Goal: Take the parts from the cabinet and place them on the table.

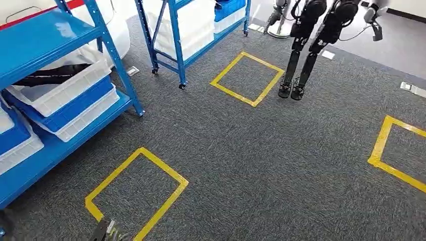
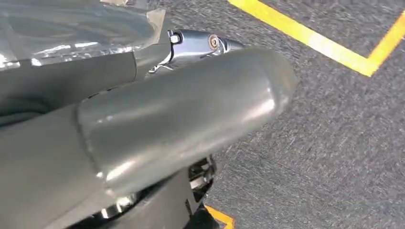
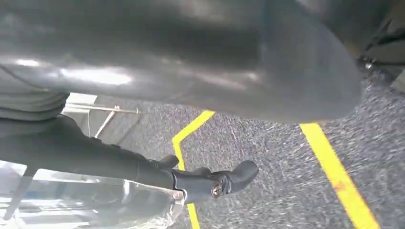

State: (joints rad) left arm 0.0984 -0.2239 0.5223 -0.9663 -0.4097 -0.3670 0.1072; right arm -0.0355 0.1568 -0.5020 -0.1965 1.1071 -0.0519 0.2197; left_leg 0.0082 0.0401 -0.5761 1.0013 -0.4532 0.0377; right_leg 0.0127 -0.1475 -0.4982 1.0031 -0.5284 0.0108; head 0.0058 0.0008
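Parts (image 1: 50, 75), dark and long, are lying in a white bin (image 1: 75, 88) on the blue cabinet (image 1: 40, 35). Right of the cabinet, the left hand (image 2: 181, 119) and right hand (image 3: 143, 57) are hanging over carpet (image 1: 261, 150). Clear plastic (image 2: 71, 28) is lying against their fingers, but I cannot tell if they are gripping it. Squaring up to the cabinet before reaching looks wisest.

Robot lab, blue shelving (image 1: 45, 35), floor tape (image 1: 136, 193)

Glossy grey thumb (image 2: 191, 119), dark fingers (image 3: 210, 183)
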